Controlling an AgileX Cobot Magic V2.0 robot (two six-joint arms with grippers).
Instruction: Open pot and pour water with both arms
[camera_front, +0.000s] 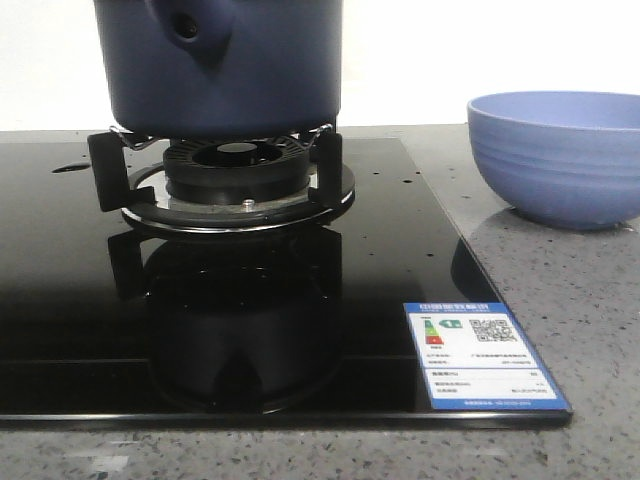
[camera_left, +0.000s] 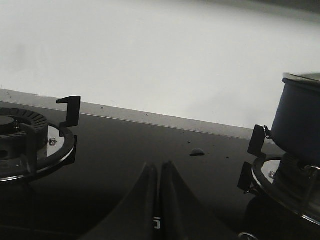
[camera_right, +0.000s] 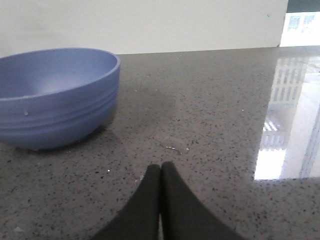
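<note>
A second gas burner with black pan supports (camera_left: 30, 145) is seen at the far left of the glossy black glass hob (camera_front: 60, 300), visible only in the left wrist view. Just past it, the left gripper (camera_left: 159, 200) is held low over the bare glass, its two dark fingers pressed together with nothing between them. A small droplet or mark (camera_left: 196, 152) is seen on the glass beyond its tips.

Towards the middle, the large dark navy-blue straight-sided pot (camera_front: 225, 65) is carried on the black pan supports of the round gas burner (camera_front: 238, 165), its tapered handle lug pierced by a round hole (camera_front: 188, 28) turned towards the front camera. The pot's top is cut off in the front view; in the left wrist view a pale rim or lid edge (camera_left: 302, 77) is glimpsed, though which it is cannot be told. The pot is mirrored in the hob below.

A blue and white energy label with a QR code (camera_front: 482, 355) is stuck at the hob's near right corner. To the right, on the speckled grey stone table (camera_front: 580, 320), the lighter periwinkle-blue ribbed bowl (camera_front: 558, 155) is stood upright, apart from the hob. Furthest right, the right gripper (camera_right: 160, 200) is held over the table near the bowl, closed and empty
</note>
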